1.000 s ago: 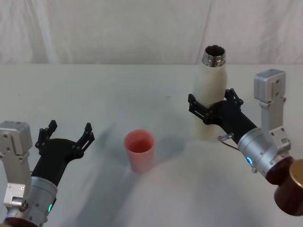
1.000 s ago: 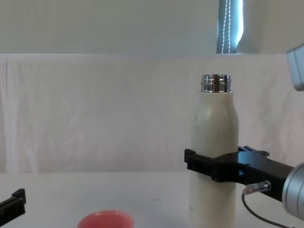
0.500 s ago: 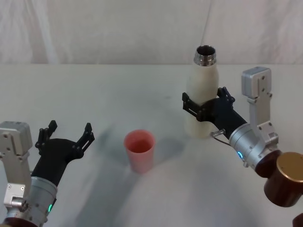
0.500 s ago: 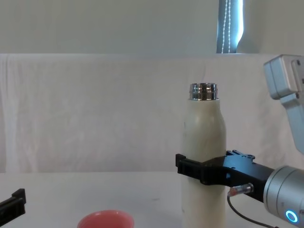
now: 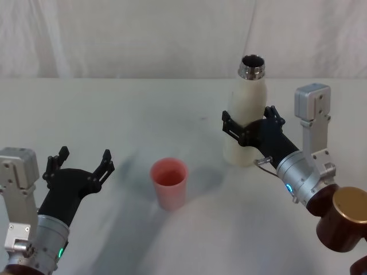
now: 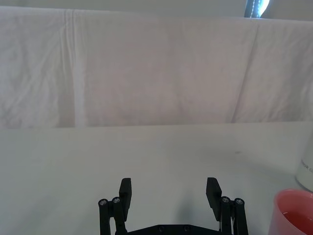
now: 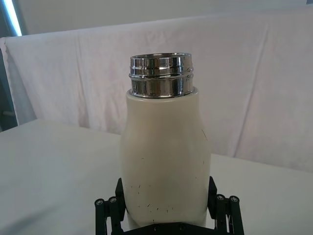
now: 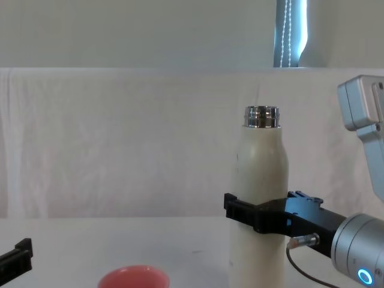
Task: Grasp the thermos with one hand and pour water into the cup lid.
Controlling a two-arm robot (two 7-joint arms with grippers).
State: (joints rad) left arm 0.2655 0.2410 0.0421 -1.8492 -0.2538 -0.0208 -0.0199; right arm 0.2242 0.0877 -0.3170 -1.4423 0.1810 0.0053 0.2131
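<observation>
Thermos (image 5: 245, 117): upright, right of centre, its lower body clamped between the right gripper (image 5: 248, 129) fingers (image 5: 230, 125), one on each side. Cream-white matte shell, rounded shoulders, faintly scuffed in the right wrist view; shiny threaded steel neck, open mouth dark in the head view. Whether its base touches the white surface (image 5: 143, 109) — cannot tell.

Cup lid: salmon-pink, round, smooth rim, standing left of and nearer than the thermos, well apart.

Left gripper (image 5: 79, 166): low at near left, fingers spread, grasping nothing.
</observation>
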